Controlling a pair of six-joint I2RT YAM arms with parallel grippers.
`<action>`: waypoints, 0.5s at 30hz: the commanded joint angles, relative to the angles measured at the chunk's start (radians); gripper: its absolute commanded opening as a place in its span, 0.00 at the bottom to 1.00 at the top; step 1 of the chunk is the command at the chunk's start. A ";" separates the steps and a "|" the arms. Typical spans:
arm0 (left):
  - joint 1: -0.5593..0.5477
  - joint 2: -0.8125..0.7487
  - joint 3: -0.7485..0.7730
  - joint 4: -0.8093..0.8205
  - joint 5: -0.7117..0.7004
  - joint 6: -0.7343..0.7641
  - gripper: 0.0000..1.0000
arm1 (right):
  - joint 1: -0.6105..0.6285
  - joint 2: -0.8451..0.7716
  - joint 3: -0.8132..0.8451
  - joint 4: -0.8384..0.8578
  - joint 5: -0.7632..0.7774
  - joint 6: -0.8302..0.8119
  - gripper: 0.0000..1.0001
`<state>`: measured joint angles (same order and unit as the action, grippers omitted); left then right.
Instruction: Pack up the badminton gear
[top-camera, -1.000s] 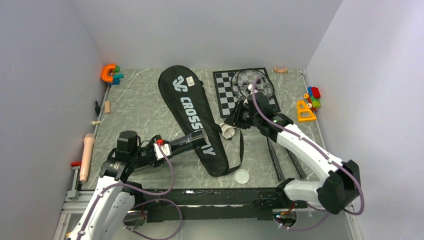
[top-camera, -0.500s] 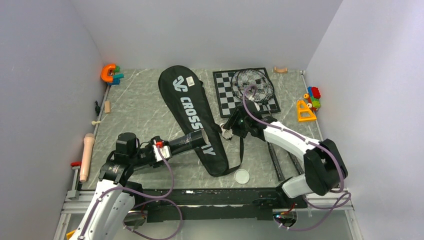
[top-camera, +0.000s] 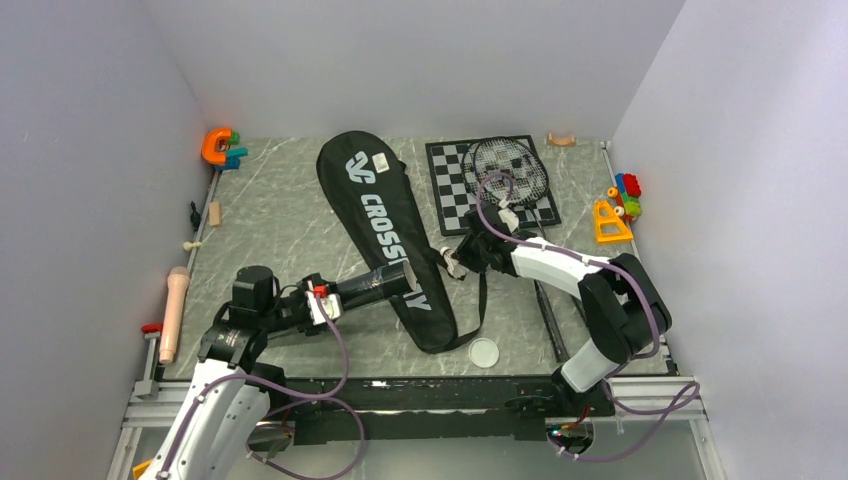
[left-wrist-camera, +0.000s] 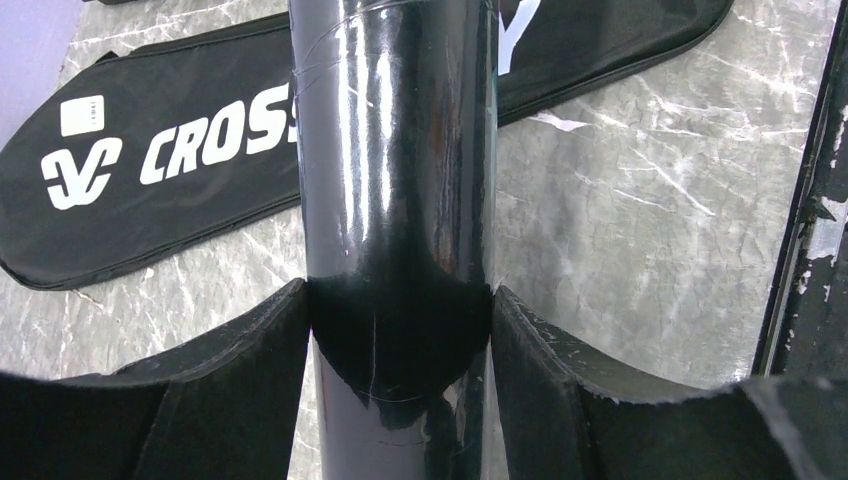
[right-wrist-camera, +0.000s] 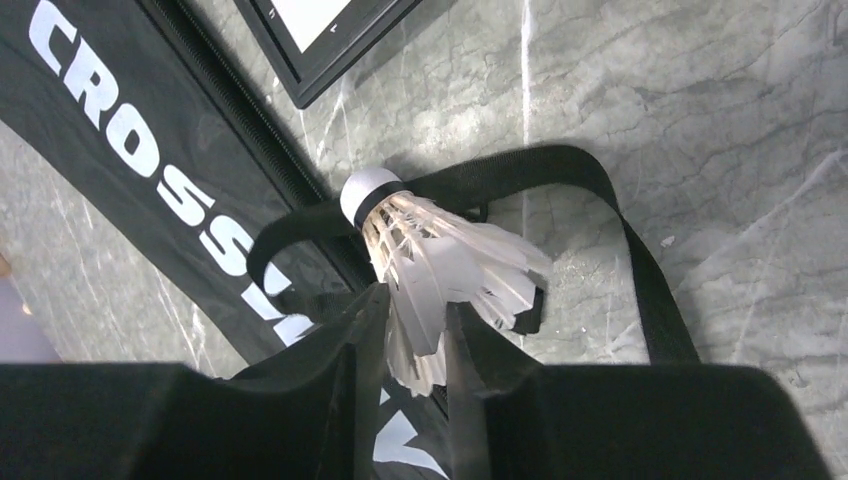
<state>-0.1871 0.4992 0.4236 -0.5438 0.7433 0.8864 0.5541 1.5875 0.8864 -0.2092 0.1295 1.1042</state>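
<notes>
Nearest the bases, the white lid (top-camera: 483, 352) lies on the table (top-camera: 280, 220). The left gripper (left-wrist-camera: 400, 340) clamps the dark tube (left-wrist-camera: 395, 150), whose far end reaches over the CROSSWAY bag (top-camera: 385, 225). Beyond, the right gripper (right-wrist-camera: 415, 345) pinches a shuttlecock (right-wrist-camera: 440, 265) by its feathers — cork outward, above the bag's strap. Farthest, a racket (top-camera: 510, 168) head rests on the chessboard (top-camera: 447, 195).

Inspection finds one legible marking. The black racket bag (top-camera: 372, 205) carries white block lettering along its length. "CROSS" reads clearly in all three views. The following letters are covered by the dark tube (top-camera: 375, 283) held above the bag, and only a final "Y" shows beyond it in the overhead view. A white stylised emblem (left-wrist-camera: 82, 172) precedes the word. The small white patch (left-wrist-camera: 82, 115) above it is illegible.
</notes>
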 joint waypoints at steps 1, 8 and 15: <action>0.005 -0.009 -0.006 0.028 0.020 0.037 0.00 | -0.004 0.014 0.038 0.046 0.060 0.023 0.26; 0.005 -0.004 -0.012 0.032 0.015 0.047 0.00 | -0.002 -0.029 0.030 0.043 0.069 -0.015 0.00; 0.005 0.018 -0.016 0.060 0.023 0.042 0.00 | 0.005 -0.193 -0.005 0.042 -0.009 -0.156 0.00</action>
<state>-0.1867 0.5056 0.4095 -0.5400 0.7364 0.9043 0.5541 1.5219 0.8879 -0.1806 0.1551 1.0519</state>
